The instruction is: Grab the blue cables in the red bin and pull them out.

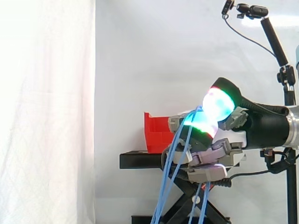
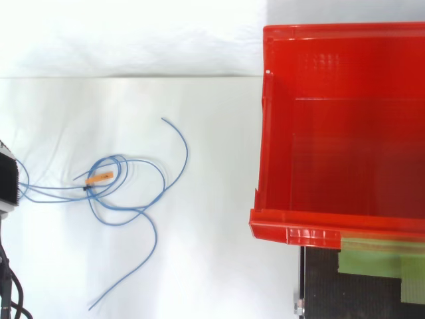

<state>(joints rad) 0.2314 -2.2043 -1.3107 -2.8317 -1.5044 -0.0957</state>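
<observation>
Cables first: the blue cables (image 1: pixel 164 196) are out of the red bin (image 2: pixel 265 133). From above, they show as a loose tangle of loops well apart from the bin, at its nine o'clock, with a small orange tag (image 2: pixel 99 177) tied in among them. What shows of the bin's inside holds no cable, so the pull-out looks done or very nearly so.

In the side view the hand (image 1: pixel 212 161) sits at about four o'clock of the bin and in front of the black stand (image 1: pixel 140 160). Its fingers are curled in tight, with the strands pinched between the glowing pads and the grey fingers. From that hold the strands hang toward six and seven o'clock, down past the stand's crossed legs and out of the bottom edge.

The main risk, as I judge it, is slip. The strands are thin and smooth, and only a short length of them lies under the pads. A quick swing could draw one through while the others stay held.

The second risk is a snag. The long hanging loops pass near the stand's legs. If the arm travels toward nine o'clock or drops, a loop or the tag could hook there and jerk the bundle free.

Strands wound between the fingers may also cling when the hand lets go.
</observation>
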